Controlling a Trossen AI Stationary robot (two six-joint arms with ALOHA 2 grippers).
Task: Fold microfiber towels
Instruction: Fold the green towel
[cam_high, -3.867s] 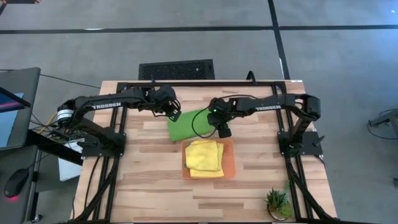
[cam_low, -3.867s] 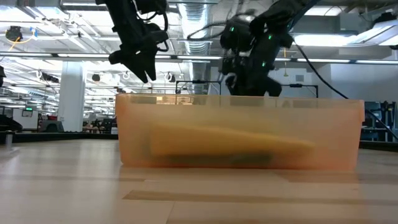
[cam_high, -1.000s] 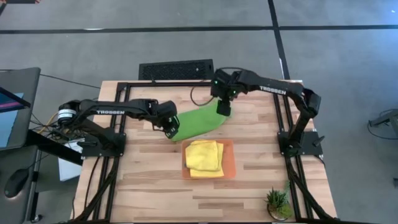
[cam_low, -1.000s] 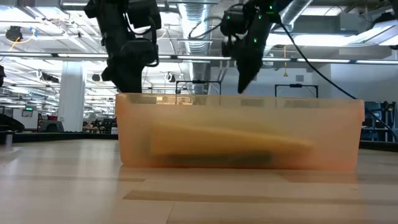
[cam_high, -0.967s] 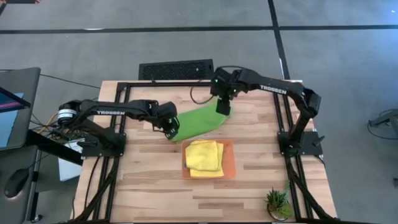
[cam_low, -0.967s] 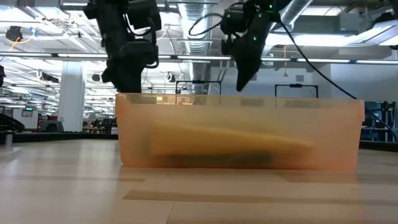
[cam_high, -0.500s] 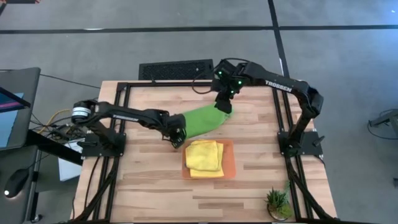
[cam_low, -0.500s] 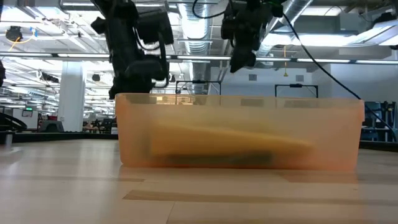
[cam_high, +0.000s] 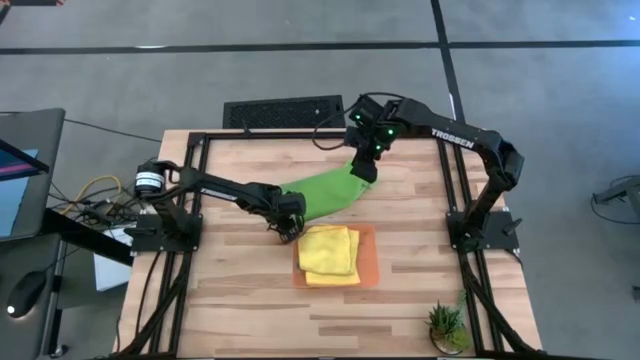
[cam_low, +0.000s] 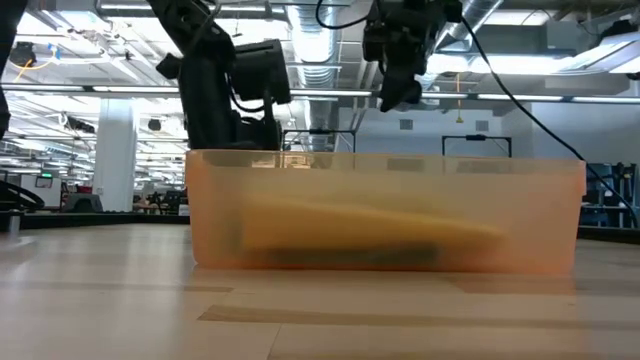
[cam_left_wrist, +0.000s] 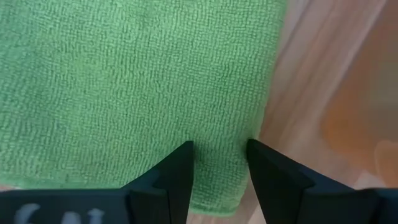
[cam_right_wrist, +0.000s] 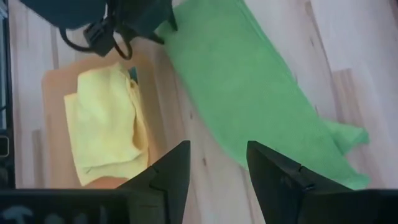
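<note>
We see the wooden table (cam_high: 250, 310) first, and on it the orange tray (cam_high: 368, 262), a shallow, translucent-walled container near the middle. Folded yellow towels (cam_high: 328, 250) lie stacked inside it; from the right wrist view a sliver of teal (cam_right_wrist: 132, 74) peeks out between their layers. In the low view the tray's wall (cam_low: 385, 210) fills the foreground with the yellow stack showing through it.

Outside the tray, just behind it, the lime green towel (cam_high: 322, 191) lies stretched out on the table in a long diagonal band, its far end bunched.

The left gripper (cam_high: 288, 228) sits low at the near end of the green towel, beside the tray's corner; its fingers stand apart, with the cloth's corner (cam_left_wrist: 217, 180) between them, and we cannot tell whether they pinch it. The right gripper (cam_high: 364, 165) is raised over the towel's far end, its fingers spread and holding nothing.

A small potted plant (cam_high: 446, 326) stands at the table's front corner.
</note>
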